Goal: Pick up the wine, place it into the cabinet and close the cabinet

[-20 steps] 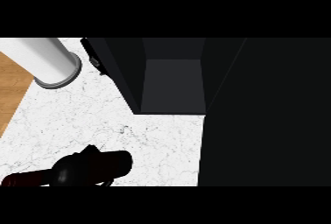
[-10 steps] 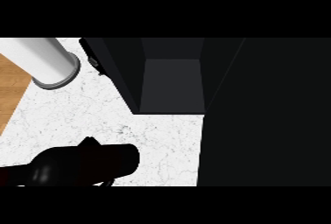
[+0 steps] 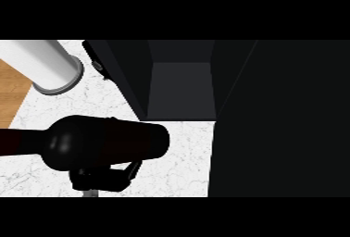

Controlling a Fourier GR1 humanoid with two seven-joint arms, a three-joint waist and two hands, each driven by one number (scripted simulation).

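Note:
A dark wine bottle [image 3: 103,141] hangs above the marble counter [image 3: 181,157] at the view's left. It lies nearly level, its reddish neck running off the left edge and its flat base facing right. My left hand [image 3: 103,178] shows just below it, black fingers curled up round the bottle's body; the bottle hides most of the hand. The dark cabinet [image 3: 181,88] stands open at the back centre, its grey inside bare. The bottle's base is a little in front and to the left of that opening. My right hand does not show.
The cabinet's wide black door [image 3: 280,115] fills the right side of the view. A white cylinder with a grey rim [image 3: 51,65] stands at the back left. Wooden floor [image 3: 10,92] lies beyond the counter's left edge.
The bottle has risen with my left hand and looks much larger. Its base has moved right and back, closer to the cabinet's opening.

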